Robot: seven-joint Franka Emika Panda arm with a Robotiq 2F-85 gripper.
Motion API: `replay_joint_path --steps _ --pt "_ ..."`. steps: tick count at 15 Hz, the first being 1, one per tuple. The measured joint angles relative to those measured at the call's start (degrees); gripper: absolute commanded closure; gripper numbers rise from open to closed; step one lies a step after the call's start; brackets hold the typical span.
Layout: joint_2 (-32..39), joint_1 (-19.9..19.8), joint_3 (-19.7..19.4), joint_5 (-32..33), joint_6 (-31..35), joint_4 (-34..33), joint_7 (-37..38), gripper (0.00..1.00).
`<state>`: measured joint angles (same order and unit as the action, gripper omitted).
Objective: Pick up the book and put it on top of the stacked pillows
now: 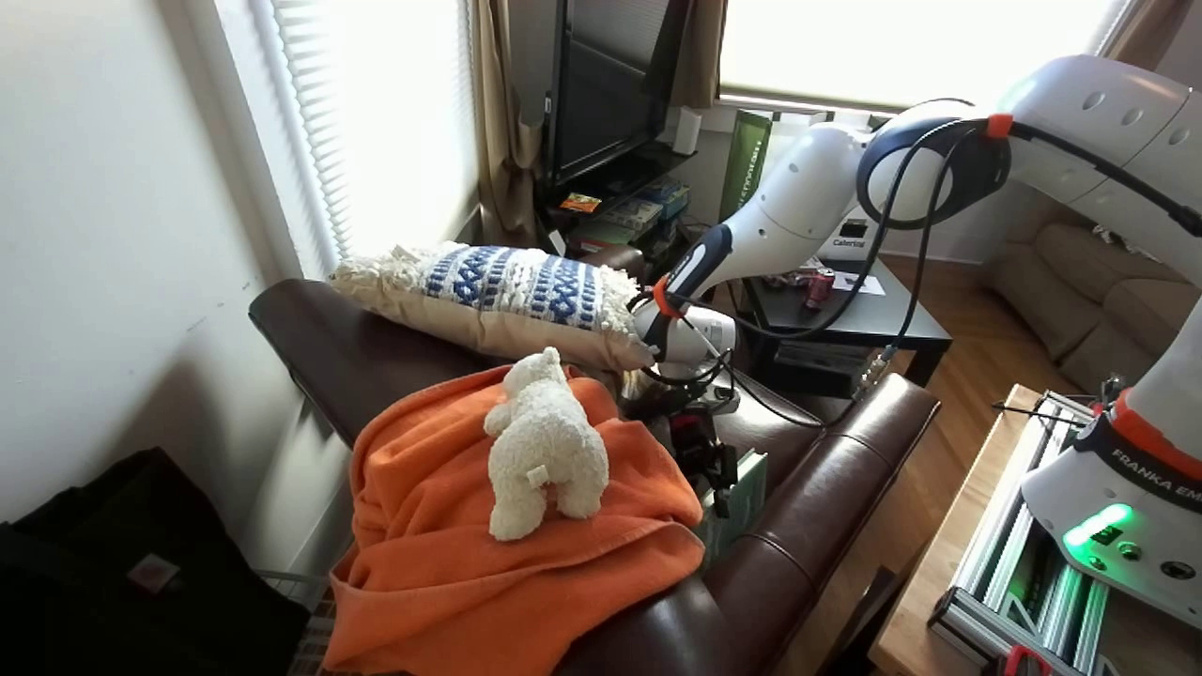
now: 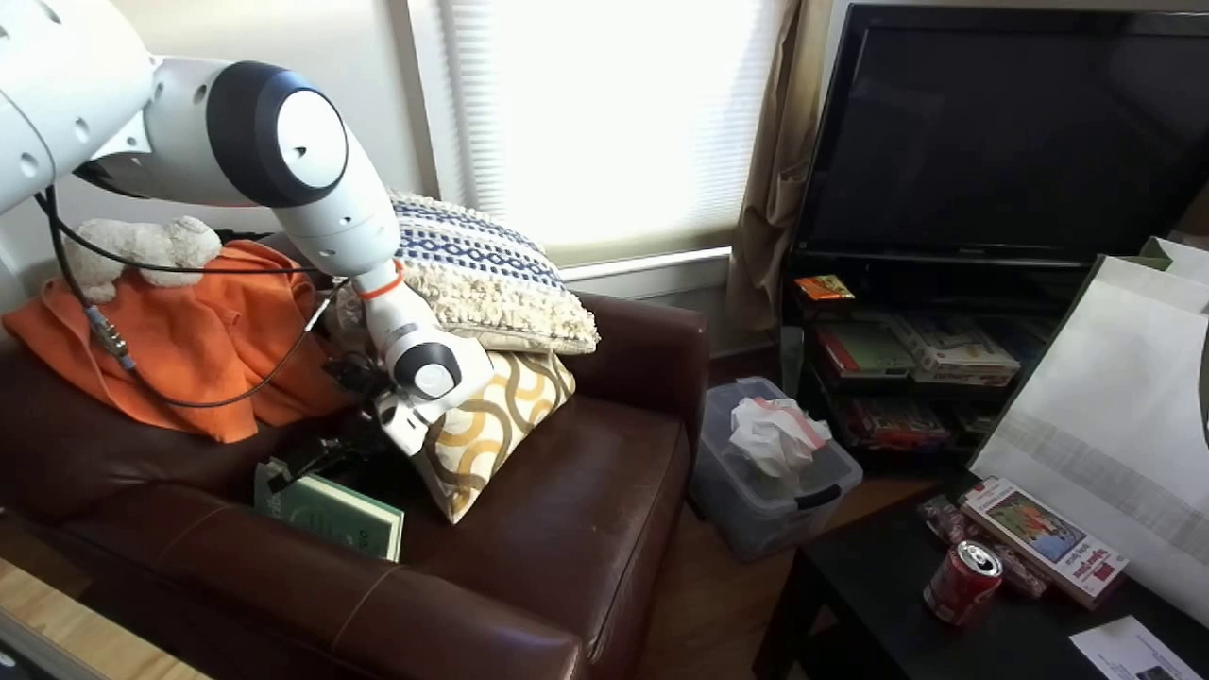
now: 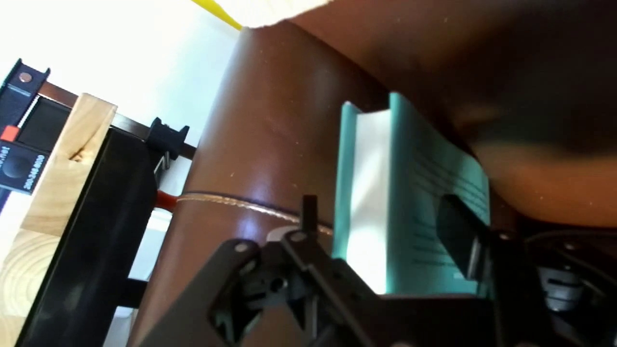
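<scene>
Book (image 3: 409, 197): teal-green hardcover, closed, pale page block between the boards. Right of centre in wrist view, seemingly on edge, page edges turned to the lens; print on one cover, too blurred to read. Low in both exterior views, partly hidden. Stacked pillows (image 2: 515, 326): two, one on the other. Upper pillow (image 2: 472, 269) cream, shaggy-fringed, blue-and-white band; left of centre, above mid-frame, both exterior views. Lower pillow (image 2: 501, 416) in an exterior view: pale, gold and brown-grey curves, tilted, a corner pointing down. Book apart from pillows.
</scene>
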<state>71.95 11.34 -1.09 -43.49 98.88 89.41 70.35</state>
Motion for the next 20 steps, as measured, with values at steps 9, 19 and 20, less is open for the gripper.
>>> replay_joint_path --steps 9,19,20 --pt "-3.98 2.92 -0.95 6.03 4.94 2.14 12.09 0.37" --pt "-6.70 4.14 -2.45 19.85 6.30 5.68 23.16 0.00" --pt "-6.70 4.05 -2.64 20.97 6.60 5.79 23.21 0.00"
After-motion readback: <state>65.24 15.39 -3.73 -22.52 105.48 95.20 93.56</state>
